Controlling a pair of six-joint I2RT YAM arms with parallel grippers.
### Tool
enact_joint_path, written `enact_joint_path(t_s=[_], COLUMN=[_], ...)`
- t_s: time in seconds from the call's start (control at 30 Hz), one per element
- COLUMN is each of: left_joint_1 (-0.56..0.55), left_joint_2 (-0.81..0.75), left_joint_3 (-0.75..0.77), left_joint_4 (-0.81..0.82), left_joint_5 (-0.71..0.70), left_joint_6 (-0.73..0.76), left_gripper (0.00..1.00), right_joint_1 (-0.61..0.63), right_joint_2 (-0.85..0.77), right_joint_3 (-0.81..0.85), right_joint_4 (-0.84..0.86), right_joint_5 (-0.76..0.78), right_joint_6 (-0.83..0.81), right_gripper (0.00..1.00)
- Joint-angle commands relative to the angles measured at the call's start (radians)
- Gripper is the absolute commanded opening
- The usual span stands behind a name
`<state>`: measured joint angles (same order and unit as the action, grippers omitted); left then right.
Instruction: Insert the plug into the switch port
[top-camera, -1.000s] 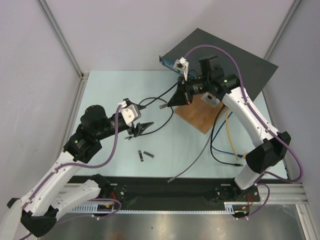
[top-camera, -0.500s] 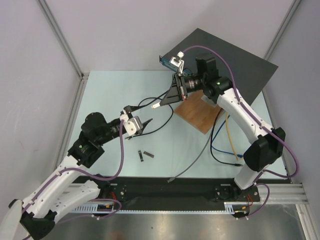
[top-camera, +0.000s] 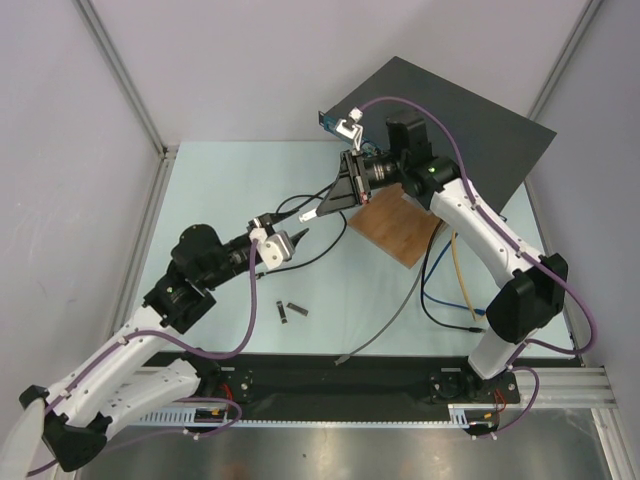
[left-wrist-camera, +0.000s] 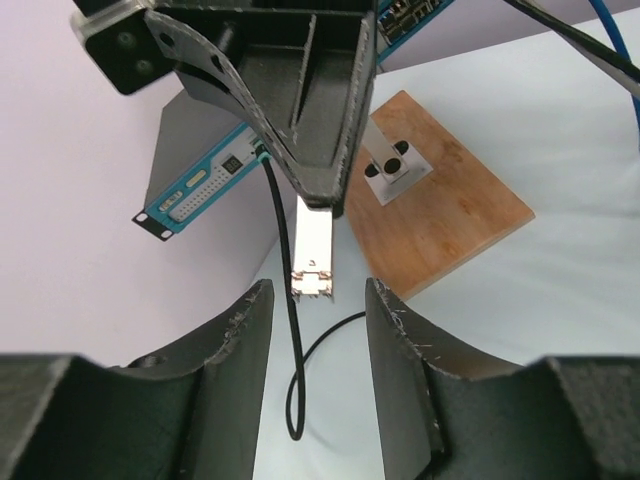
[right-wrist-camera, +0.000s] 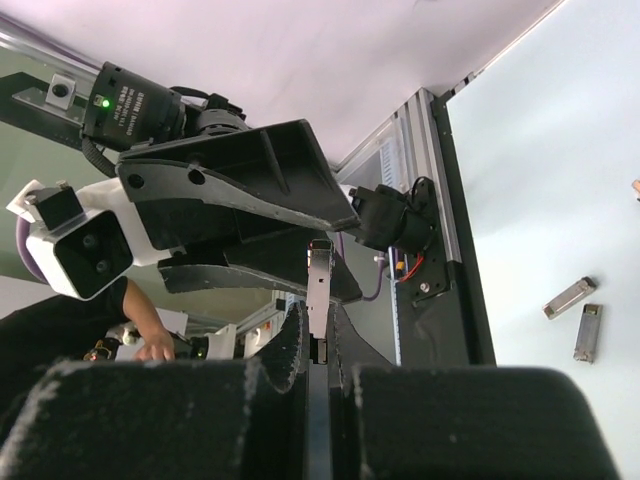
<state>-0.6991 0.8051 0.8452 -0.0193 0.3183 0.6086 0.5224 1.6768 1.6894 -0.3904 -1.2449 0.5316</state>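
Left jaws clear of plug (left-wrist-camera: 312, 255) edges

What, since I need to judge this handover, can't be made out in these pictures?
1. Switch sockets: too small in the top view; in the left wrist view the right claw covers part of the blue face.
2. Plug: its upper end is hidden inside the right claw, left wrist view.
3. Two small loose parts: too small to identify, top view.
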Motion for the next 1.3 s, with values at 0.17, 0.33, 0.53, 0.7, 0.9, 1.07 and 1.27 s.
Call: enact_joint_path(t_s=[0.17,0.33,0.53,0.7,0.9,1.07,1.27], left_joint_1=[-0.022,-0.031,-0.04,-0.046,-0.053,-0.066,-0.129], left_joint_2=[0.006,0.017,0.022,0.035,0.081,0.158,0.269], left_joint_3=[0.018,0.022,0.026,0.043,0.103,0.19,0.271], left_joint_4=[0.078,0.056,0.062,0.048,-0.022,-0.136,-0.16], left_joint_5=[-0.05,-0.041,-0.048,-0.032,-0.033,-0.059,-0.14], left_joint_6=[0.011,0.022,0.033,0.033,-0.07,-0.279,-0.437], left_gripper=[0.44,0.35,0.23,0.06,0.0,0.0,0.0], right_joint_1=[0.008,0.01,0.008,0.005,-0.05,-0.168,-0.333], right_joint_2=[-0.011,-0.014,-0.026,-0.029,-0.043,-0.071,-0.175], right_joint_3=[-0.008,-0.011,-0.03,-0.034,0.024,0.159,0.167], right_joint_4=[0.008,0.013,0.015,0.024,-0.004,-0.107,-0.123], right_joint_5=[-0.001,-0.004,-0.005,-0.014,0.033,0.157,0.286], right_joint_6=[0.015,0.019,0.021,0.025,-0.031,-0.147,-0.163], right_gripper=[0.0,0.0,0.0,0.1,0.59,0.7,0.8])
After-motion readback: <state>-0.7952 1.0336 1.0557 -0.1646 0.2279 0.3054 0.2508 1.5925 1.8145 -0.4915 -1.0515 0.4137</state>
